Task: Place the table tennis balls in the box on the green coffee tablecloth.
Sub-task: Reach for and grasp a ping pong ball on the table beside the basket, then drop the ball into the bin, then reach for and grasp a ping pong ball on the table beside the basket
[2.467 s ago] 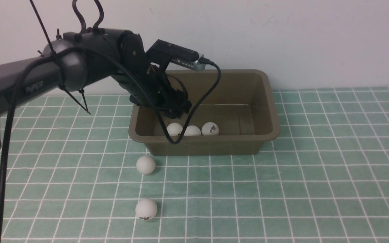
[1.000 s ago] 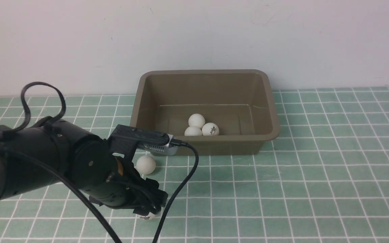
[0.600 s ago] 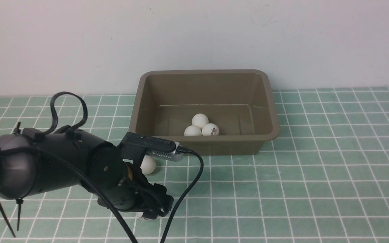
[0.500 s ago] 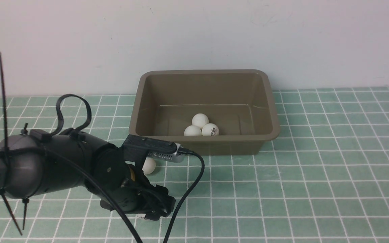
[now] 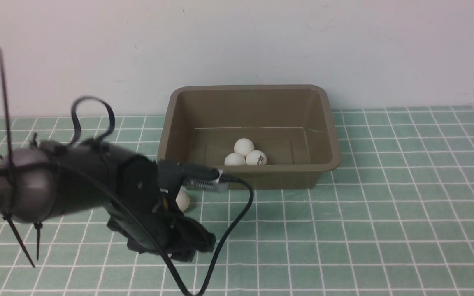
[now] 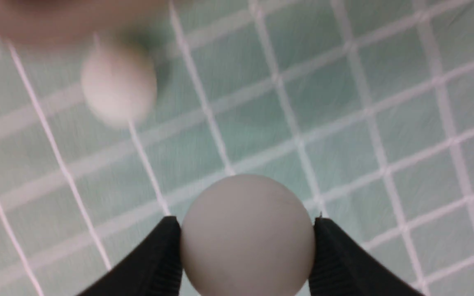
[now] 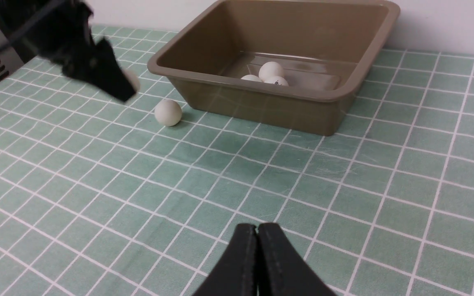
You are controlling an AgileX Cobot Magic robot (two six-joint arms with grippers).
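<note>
Lifted slightly since a moment ago, the left gripper (image 6: 246, 224) now clamps one white table tennis ball (image 6: 247, 250) between its black fingers, above the green checked tablecloth (image 5: 385, 205), near and left of the box (image 5: 328, 123). A second ball (image 5: 183, 201) lies on the cloth just beside the box's near left corner. Three balls (image 5: 244, 146) sit together inside the box. The right gripper (image 7: 257, 234) is pressed closed, empty.

An olive-brown box (image 5: 249, 87) stands on the green checked cloth (image 5: 385, 213). Three white balls (image 5: 244, 146) touch inside it. Another ball (image 5: 182, 200) lies just outside its near-left corner. A fifth ball (image 6: 247, 236) is clamped in the left pincer (image 6: 247, 230).
</note>
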